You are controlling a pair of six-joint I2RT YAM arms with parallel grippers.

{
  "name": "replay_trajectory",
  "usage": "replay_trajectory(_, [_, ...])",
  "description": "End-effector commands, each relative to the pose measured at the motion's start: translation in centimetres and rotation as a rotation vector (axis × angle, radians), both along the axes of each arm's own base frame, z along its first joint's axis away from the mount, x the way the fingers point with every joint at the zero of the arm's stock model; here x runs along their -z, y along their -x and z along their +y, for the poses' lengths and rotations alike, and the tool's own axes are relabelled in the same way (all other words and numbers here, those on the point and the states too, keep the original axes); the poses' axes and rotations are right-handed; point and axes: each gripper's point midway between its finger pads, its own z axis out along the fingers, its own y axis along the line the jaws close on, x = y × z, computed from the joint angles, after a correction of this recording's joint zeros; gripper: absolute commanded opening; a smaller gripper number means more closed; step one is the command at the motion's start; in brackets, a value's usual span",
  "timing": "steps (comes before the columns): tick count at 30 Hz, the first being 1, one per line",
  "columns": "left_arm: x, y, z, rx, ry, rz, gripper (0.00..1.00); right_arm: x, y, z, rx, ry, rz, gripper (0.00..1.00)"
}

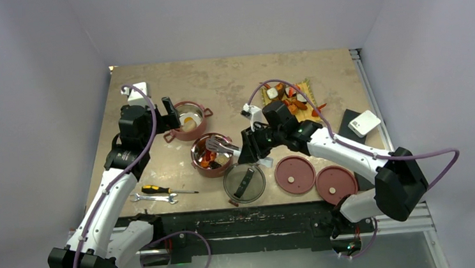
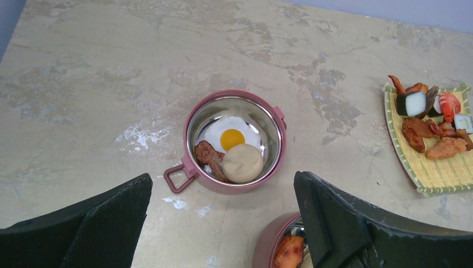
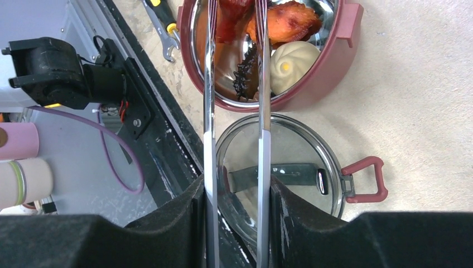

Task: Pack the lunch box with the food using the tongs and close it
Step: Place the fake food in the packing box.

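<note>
The lunch box stands as two separate red bowls. The far bowl (image 1: 189,120) (image 2: 188,134) holds a fried egg (image 2: 231,137), a beige bun (image 2: 242,163) and a brown piece (image 2: 209,156). My left gripper (image 1: 169,110) (image 2: 223,192) hovers open just short of it, holding nothing. The near bowl (image 1: 212,154) (image 3: 334,56) holds orange chunks (image 3: 290,19), a bun (image 3: 293,62) and a dark piece (image 3: 248,72). My right gripper (image 1: 251,142) (image 3: 237,187) is shut on the tongs (image 1: 223,146) (image 3: 209,84), whose two arms reach into the near bowl, apart.
The see-through top lid (image 1: 244,183) (image 3: 290,162) lies under the tongs near the front edge. Two red disc lids (image 1: 294,174) (image 1: 335,184) lie to its right. A yellow mat (image 1: 293,99) (image 2: 435,162) with more food sits far right. A screwdriver (image 1: 162,190) and wrench (image 1: 153,197) lie front left.
</note>
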Motion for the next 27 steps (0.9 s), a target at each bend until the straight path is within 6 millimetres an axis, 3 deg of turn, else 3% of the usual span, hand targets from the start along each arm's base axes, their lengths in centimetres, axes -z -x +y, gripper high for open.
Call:
replay_trajectory(1, [-0.7, -0.3, 0.0, -0.001, 0.0, -0.025, 0.99, -2.7, -1.2, 1.0, -0.01, -0.051, -0.089, 0.42])
replay_trajectory(13, [-0.9, -0.3, 0.0, -0.004, 0.0, -0.03, 0.99, -3.8, -1.3, 1.0, -0.006, -0.07, -0.12, 0.4])
replay_trajectory(19, [-1.7, 0.1, 0.6, -0.031, 0.001, -0.063, 0.99, -6.5, -1.4, 0.8, 0.032, -0.112, -0.138, 0.37])
replay_trajectory(23, [-2.1, 0.3, 0.8, -0.042, 0.004, -0.081, 0.99, -8.9, -2.7, -0.3, 0.139, -0.113, -0.177, 0.38])
replay_trajectory(27, [-1.9, 0.2, 0.6, -0.031, 0.005, -0.074, 0.99, -9.3, -4.3, -2.7, 0.229, -0.068, -0.171, 0.37])
